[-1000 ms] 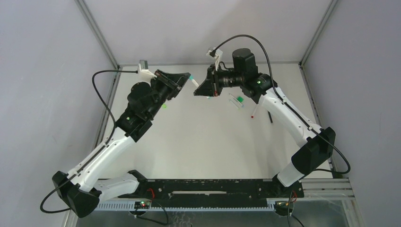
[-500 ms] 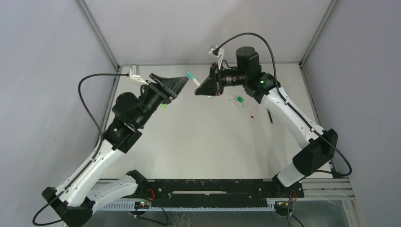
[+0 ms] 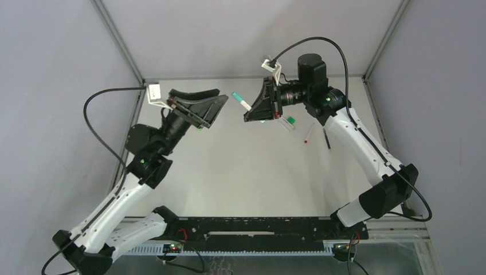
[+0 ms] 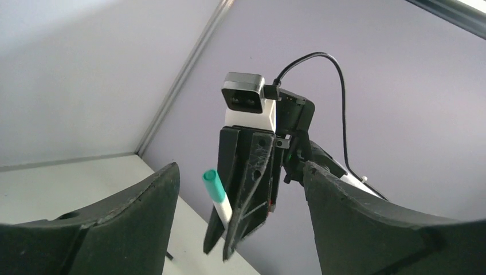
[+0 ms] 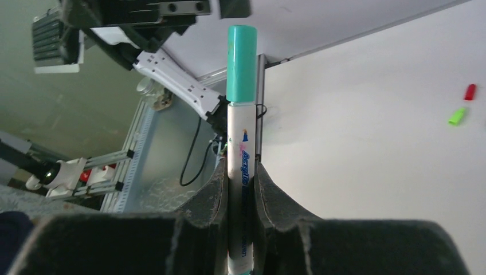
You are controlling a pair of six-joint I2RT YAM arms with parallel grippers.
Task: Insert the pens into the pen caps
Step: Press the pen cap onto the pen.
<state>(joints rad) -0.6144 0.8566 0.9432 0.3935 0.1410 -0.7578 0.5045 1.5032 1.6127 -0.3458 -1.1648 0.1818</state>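
My right gripper is shut on a white pen, which wears a teal pen cap on its free end. In the right wrist view the pen stands upright between the pads, with the teal cap on top. To its left my left gripper stands open and empty, a short gap away from the cap. The left wrist view shows the capped pen between its wide-apart fingers. On the table lie a clear pen with a green end, a red-tipped pen and a thin dark pen.
A red cap and a bright green cap lie loose on the white table. Grey walls with metal posts close in the back and both sides. The arm bases and a black rail run along the near edge.
The left gripper has opened, let go of the teal cap and drawn back to the left. The cap stays on the pen. The right gripper has shifted slightly right with the pen.
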